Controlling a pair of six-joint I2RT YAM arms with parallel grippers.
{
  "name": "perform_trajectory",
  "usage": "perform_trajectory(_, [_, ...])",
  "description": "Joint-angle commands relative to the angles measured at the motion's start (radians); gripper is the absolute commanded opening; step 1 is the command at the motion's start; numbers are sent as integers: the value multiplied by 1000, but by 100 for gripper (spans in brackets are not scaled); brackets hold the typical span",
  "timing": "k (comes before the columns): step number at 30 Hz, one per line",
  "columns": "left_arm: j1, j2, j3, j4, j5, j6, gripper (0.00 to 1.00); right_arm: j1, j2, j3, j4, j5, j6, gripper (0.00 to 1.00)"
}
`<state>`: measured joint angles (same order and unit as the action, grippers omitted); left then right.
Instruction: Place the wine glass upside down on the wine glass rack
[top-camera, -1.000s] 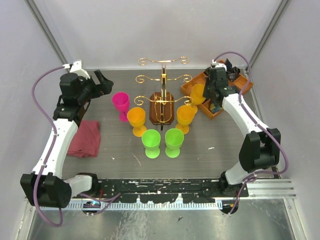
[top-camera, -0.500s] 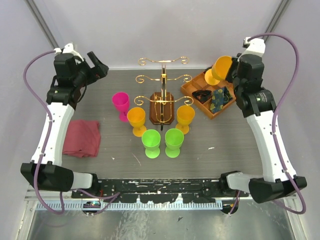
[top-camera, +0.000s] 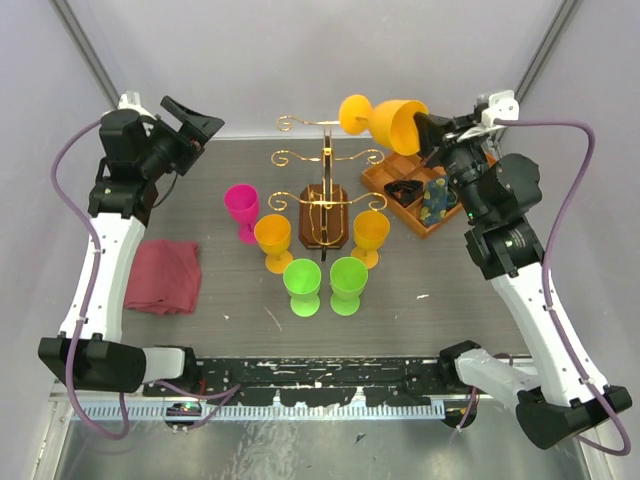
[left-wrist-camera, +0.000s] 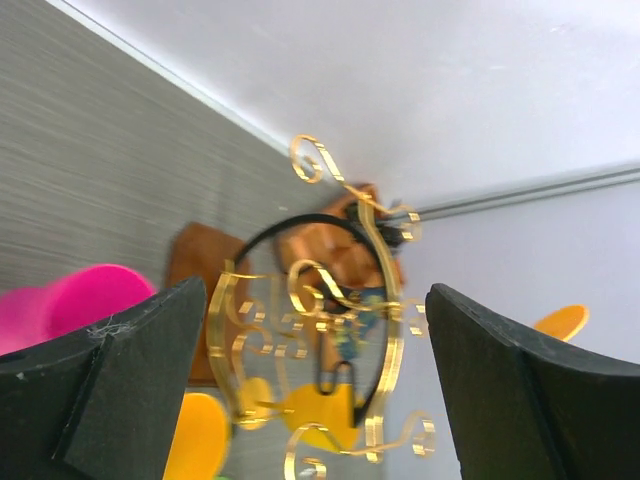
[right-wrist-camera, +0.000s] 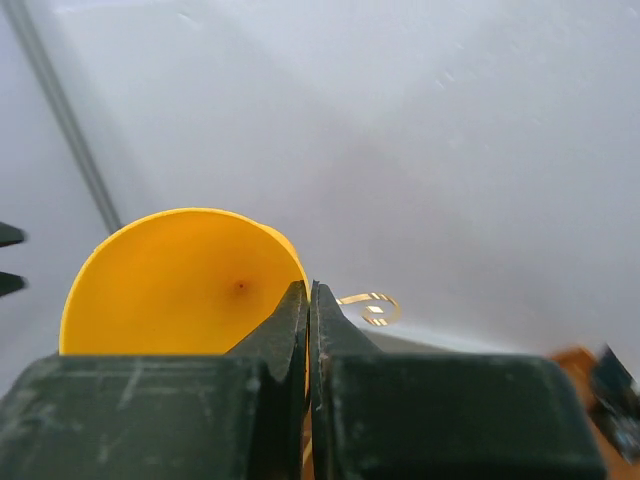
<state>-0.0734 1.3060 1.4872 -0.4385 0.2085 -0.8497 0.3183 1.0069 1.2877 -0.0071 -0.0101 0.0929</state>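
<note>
The gold wire rack (top-camera: 327, 185) stands on its dark wooden base at the table's middle back; it also fills the left wrist view (left-wrist-camera: 330, 350). My right gripper (top-camera: 428, 133) is shut on the rim of a yellow-orange wine glass (top-camera: 385, 121), held on its side high above the rack's top right scroll, foot pointing left. In the right wrist view the glass's bowl (right-wrist-camera: 175, 285) opens toward the camera with one finger inside and one outside the rim. My left gripper (top-camera: 200, 128) is open and empty, raised left of the rack.
A pink goblet (top-camera: 241, 207), two orange goblets (top-camera: 272, 240) (top-camera: 370, 235) and two green goblets (top-camera: 301, 285) (top-camera: 348, 284) stand around the rack's base. An orange compartment tray (top-camera: 425, 190) sits at the back right. A red cloth (top-camera: 167, 276) lies at the left.
My right arm has lifted the yellow-orange glass out of the tray area, raised it and swung it left, tipping it on its side above the rack. My left arm rose and turned toward the rack.
</note>
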Motion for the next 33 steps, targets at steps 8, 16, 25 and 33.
perform_trajectory(8, [4, -134, -248, 423, 114, -731, 93, 282, 155, 23, 429, 27, -155, 0])
perform_trajectory(16, [5, -240, -323, 449, 101, -832, 93, 445, 321, 52, 572, 172, -265, 0])
perform_trajectory(25, [5, -311, -367, 344, 119, -798, 94, 558, 450, 122, 675, 219, -379, 0])
perform_trajectory(33, [4, -314, -394, 345, 127, -796, 90, 631, 508, 139, 735, 191, -400, 0])
